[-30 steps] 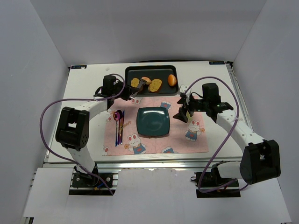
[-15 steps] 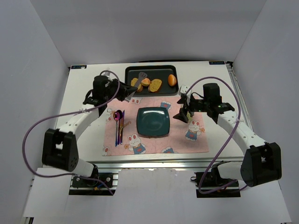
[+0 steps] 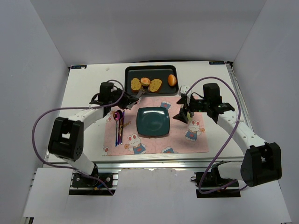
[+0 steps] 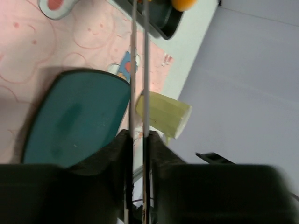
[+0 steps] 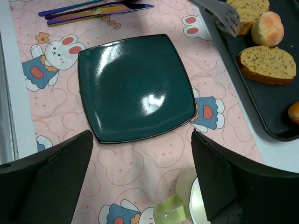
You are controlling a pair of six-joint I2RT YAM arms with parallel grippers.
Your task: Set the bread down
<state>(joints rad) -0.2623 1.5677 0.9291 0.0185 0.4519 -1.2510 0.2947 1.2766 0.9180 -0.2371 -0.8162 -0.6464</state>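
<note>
Though squeezing tongs point(image 5: 219, 13) in left gripper point(image 3: 125, 94), with right gripper point(image 3: 183, 111) spread wide and holding nothing, barely begun: bun point(image 5: 267, 28) lying in tray point(image 5: 275, 128), not picked up. Left to do: pinch, lift, drop on bare plate point(image 5: 135, 88)

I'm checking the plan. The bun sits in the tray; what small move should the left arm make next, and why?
Probably reach the tongs forward to straddle the bun: their tips lie short of it, by a toast slice, and the plate is bare.

A robotics lab booth: plain white walls point(image 3: 42, 46) box in a table point(image 3: 84, 91) on an aluminium frame point(image 3: 154, 161), dressed with a bunny placemat point(image 3: 198, 142).
</note>
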